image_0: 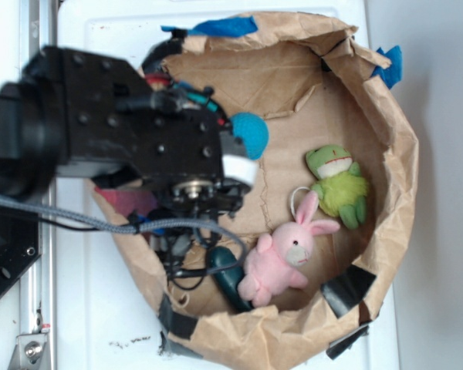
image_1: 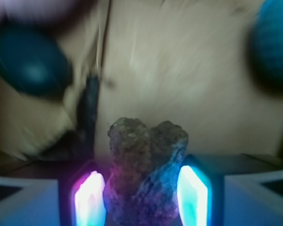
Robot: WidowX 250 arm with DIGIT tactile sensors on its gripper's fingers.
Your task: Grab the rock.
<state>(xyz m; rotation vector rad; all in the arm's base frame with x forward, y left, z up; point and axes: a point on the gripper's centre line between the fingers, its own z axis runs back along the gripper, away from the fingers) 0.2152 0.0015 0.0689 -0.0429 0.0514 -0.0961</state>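
Note:
The rock (image_1: 146, 155) is a rough brown-grey chunk that stands sharp between the two glowing pads of my gripper (image_1: 141, 175). The left pad (image_1: 89, 200) glows pink and the right pad (image_1: 193, 195) cyan. Both press against the rock's sides, so the gripper is shut on it. The brown paper floor (image_1: 179, 70) behind is blurred. In the exterior view the black arm (image_0: 123, 123) reaches over the paper bag (image_0: 401, 154) and hides both the gripper and the rock.
A blue ball (image_0: 251, 132) (image_1: 273, 42) lies by the arm. A dark green oblong object (image_0: 231, 277) (image_1: 30, 61) is near a pink plush bunny (image_0: 285, 258). A green plush frog (image_0: 339, 185) lies further right. The bag's crumpled walls surround everything.

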